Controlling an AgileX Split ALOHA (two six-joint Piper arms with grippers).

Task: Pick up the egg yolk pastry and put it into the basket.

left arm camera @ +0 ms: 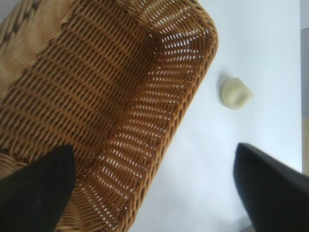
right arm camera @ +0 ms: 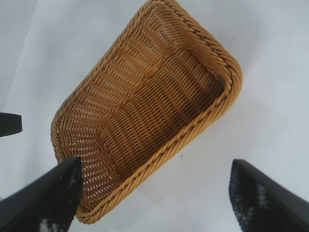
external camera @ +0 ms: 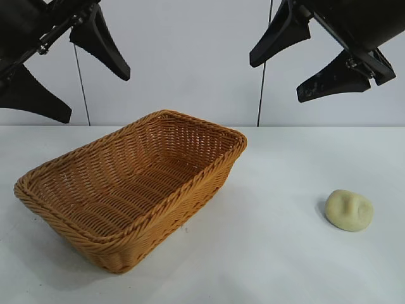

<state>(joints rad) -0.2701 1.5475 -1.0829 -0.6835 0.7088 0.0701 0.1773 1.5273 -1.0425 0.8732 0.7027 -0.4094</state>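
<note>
At the upper left of the exterior frame we see the left gripper (external camera: 66, 76) hanging above the table (external camera: 266, 253), its two black fingers spread wide with nothing between them. Below it, at left centre, we count one basket (external camera: 209, 180), golden-brown wicker, sitting empty on the white surface. At the upper right, the right gripper (external camera: 297, 60) hangs with its two fingers likewise apart and holding nothing. At the lower right we find one egg yolk pastry (external camera: 349, 209), lying on the table well apart from the basket.
</note>
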